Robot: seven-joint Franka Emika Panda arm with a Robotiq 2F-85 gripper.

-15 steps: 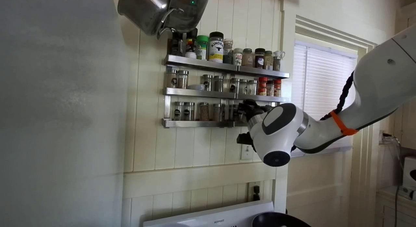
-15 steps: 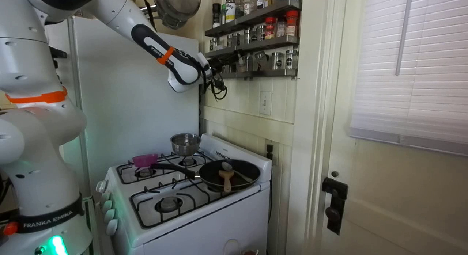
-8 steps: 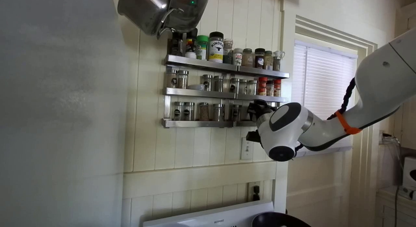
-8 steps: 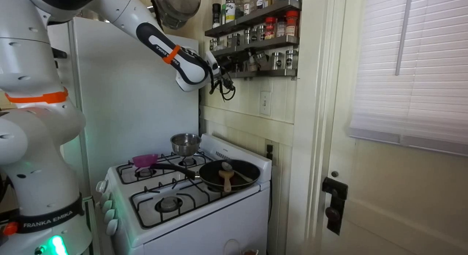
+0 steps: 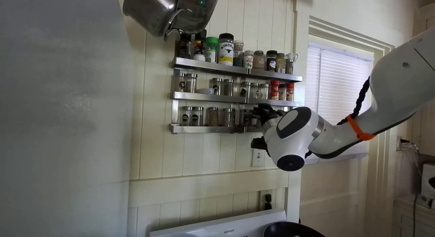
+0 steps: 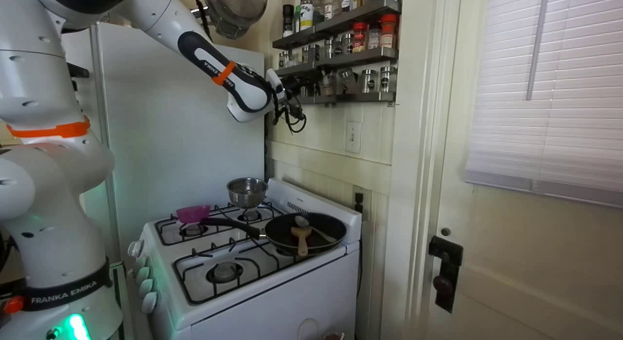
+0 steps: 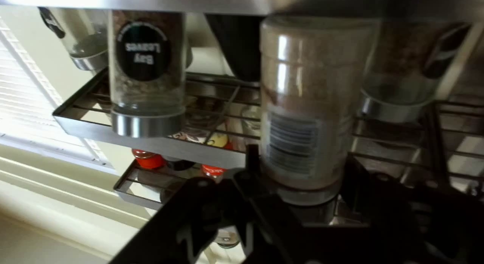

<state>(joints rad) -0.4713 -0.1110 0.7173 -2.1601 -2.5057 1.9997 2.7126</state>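
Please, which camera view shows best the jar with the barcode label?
The wrist view: there the jar appears large in the gripper, its barcode facing the camera. In both exterior views the gripper covers at least part of it, any visible bit is small, and no barcode shows.

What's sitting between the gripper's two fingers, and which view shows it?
A barcode-labelled spice jar sits between the fingers, with no gap visible on either side; the wrist view shows this.

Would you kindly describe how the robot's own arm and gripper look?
The smooth white arm has rounded segments, dark grey panels, bright orange straps and black cables. A black band lettered FRANKA EMIKA in white rings its base above a glowing green light. The black gripper has jointed, angular fingers.
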